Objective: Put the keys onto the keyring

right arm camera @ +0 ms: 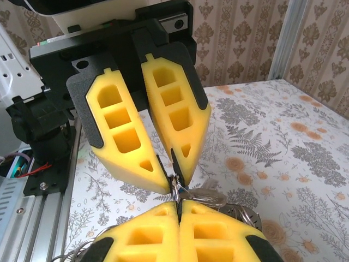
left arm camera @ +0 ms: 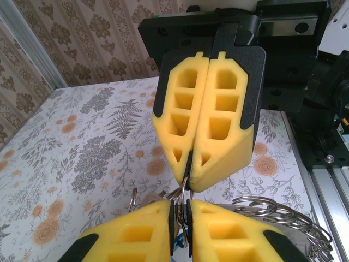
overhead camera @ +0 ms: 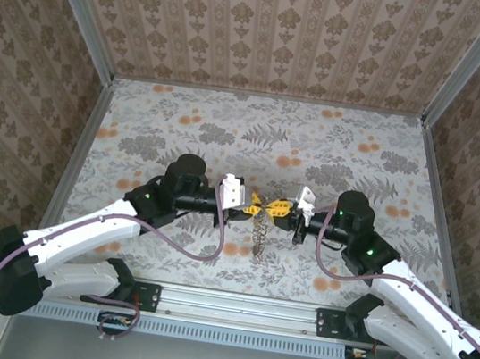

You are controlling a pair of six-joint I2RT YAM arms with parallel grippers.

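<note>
Right now both grippers meet tip to tip at the centre of the overhead frame, lifted above the flowered table [overhead camera: 186, 117]. Your right gripper [left arm camera: 188, 183] reaches down from the top of the left wrist view. Its yellow pads are pressed together on a thin wire loop of the keyring [left arm camera: 267, 210]. The rest of the silvery coils bunch at the lower right of that frame, and the chain [overhead camera: 260, 237] dangles straight down below the two tips in the overhead view.

Your left gripper [right arm camera: 170, 168] is nearly closed, with only a narrow slot between its pads. A sliver of blue and some metal sit in that slot at the bottom edge of the left wrist view. I take this for a blue-headed key [left arm camera: 174, 240], though too little of it shows to be sure.

Expect everything here to be light, hard and slick. The ring wire is probably stiff and springy, so it will likely snap shut if you lose the split. It could also roll between smooth pads, so pinch it flat across the coil and away from the split end. The chain looks limp, and its hanging weight may tug and twist the ring, so move slowly to avoid setting it swinging. A key is rigid and flat. Hold it by the edge of the plastic head, with the hole left free and square to the wire.
</note>
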